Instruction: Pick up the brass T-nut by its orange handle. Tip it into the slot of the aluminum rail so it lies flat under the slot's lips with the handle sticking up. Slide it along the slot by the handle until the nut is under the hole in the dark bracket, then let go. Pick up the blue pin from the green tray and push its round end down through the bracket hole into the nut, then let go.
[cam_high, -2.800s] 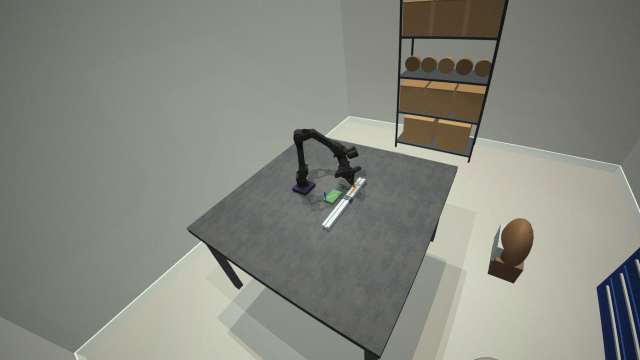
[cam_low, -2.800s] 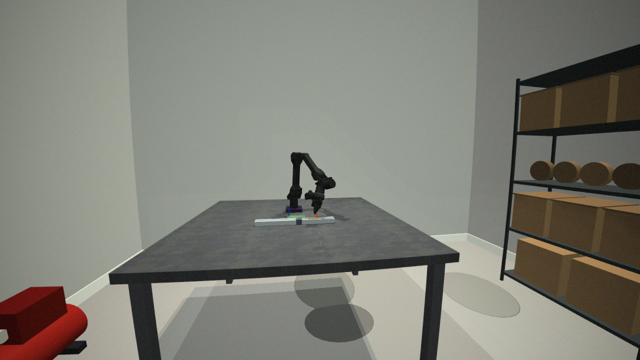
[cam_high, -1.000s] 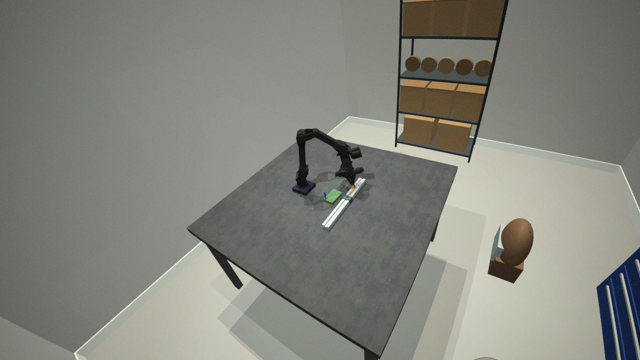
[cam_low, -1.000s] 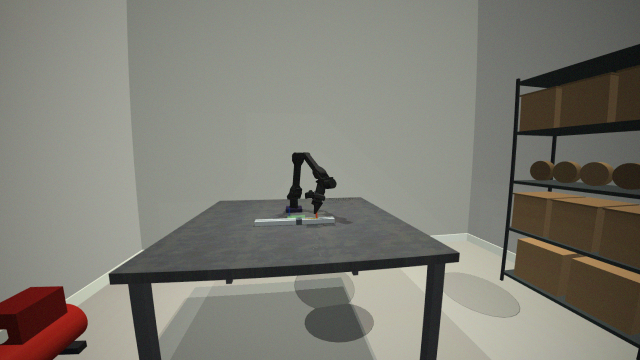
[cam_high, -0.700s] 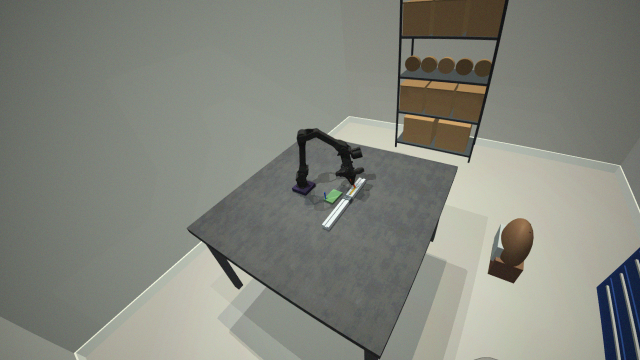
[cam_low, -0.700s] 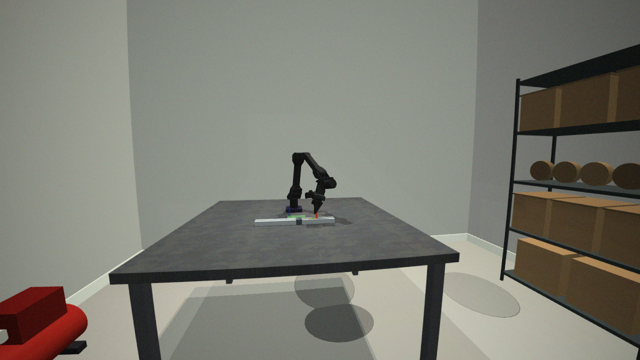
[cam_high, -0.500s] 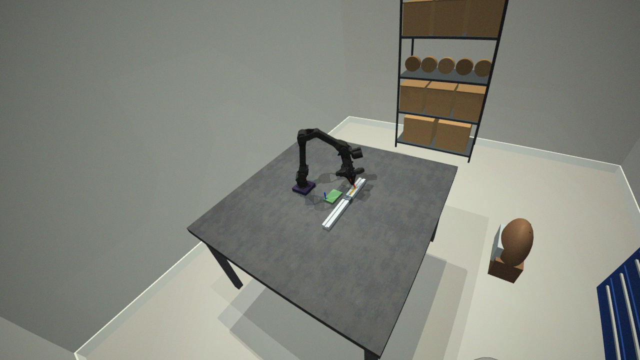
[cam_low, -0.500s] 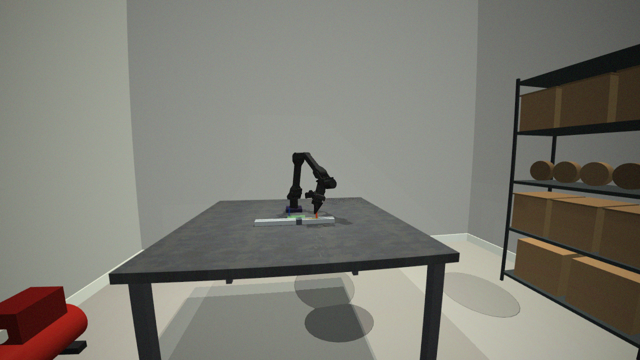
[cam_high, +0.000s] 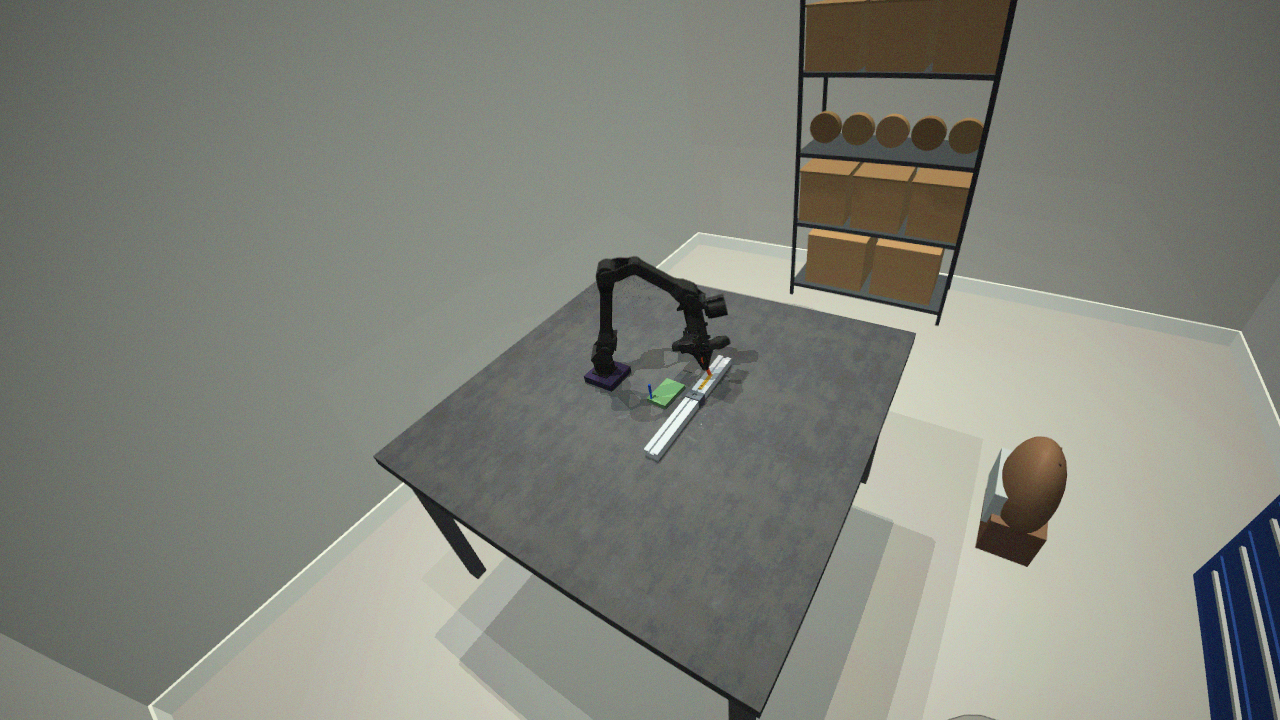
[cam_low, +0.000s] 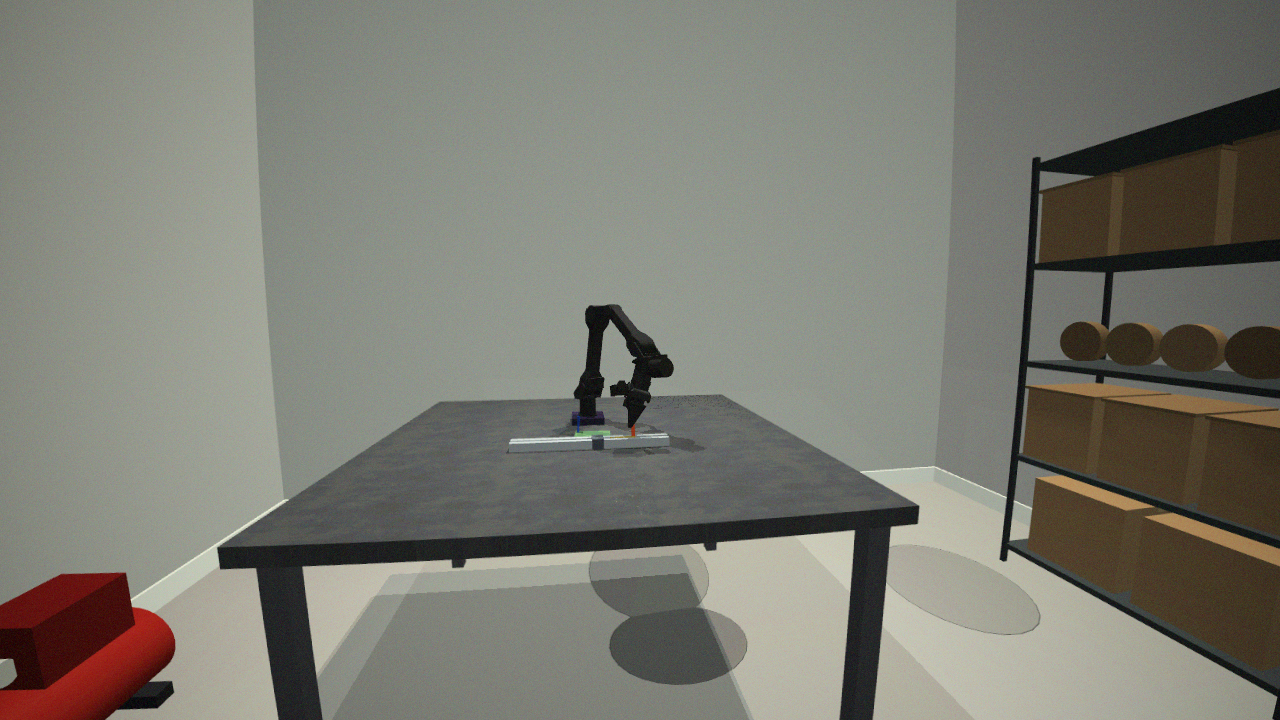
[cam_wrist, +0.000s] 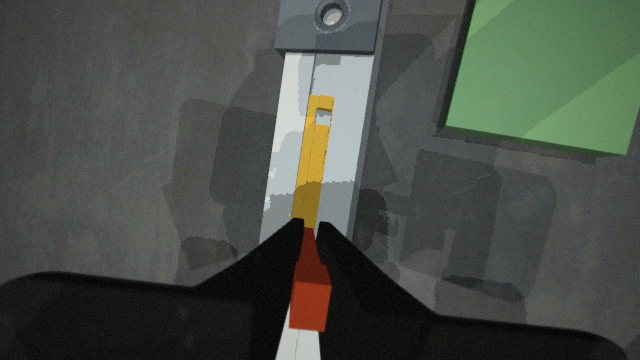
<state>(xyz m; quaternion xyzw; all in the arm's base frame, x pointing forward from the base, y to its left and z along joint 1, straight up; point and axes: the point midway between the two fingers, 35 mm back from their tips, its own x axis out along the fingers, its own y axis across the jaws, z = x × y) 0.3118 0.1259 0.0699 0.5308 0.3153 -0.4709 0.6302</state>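
Taking 12 o'clock as the top of each view, we see the green tray (cam_high: 667, 393) (cam_low: 592, 434) (cam_wrist: 540, 75) at 8 o'clock from the gripper (cam_high: 705, 364) (cam_low: 632, 425) (cam_wrist: 309, 230) in the top view. The blue pin (cam_high: 649, 391) (cam_low: 578, 422) stands upright at the tray's 9 o'clock side. The aluminum rail (cam_high: 671, 431) (cam_low: 546, 445) (cam_wrist: 345, 125) runs from 1 to 7 o'clock in the top view, and the brass T-nut (cam_high: 703, 383) (cam_low: 623, 437) (cam_wrist: 311, 160) lies lengthwise along its slot, short of the dark bracket (cam_high: 698, 394) (cam_low: 597, 442) (cam_wrist: 295, 35). In our wrist view the bracket is at 12 o'clock, and the nut's square opening is at the end facing it.

We have the gripper clenched on the orange handle (cam_high: 708, 371) (cam_low: 633, 430) (cam_wrist: 310, 306), which sticks up from the nut's 6 o'clock end in the wrist view. The rack (cam_high: 795, 179) (cam_low: 1025, 313) holds cartons and round pieces on its shelves.

The fingers hide part of the handle and where it meets the nut. We cannot tell how deep the nut sits beneath the lips. The wrist view crops the tray at 12 and 3 o'clock and the bracket at 12. In the exterior view, the nut is only a thin yellow sliver.
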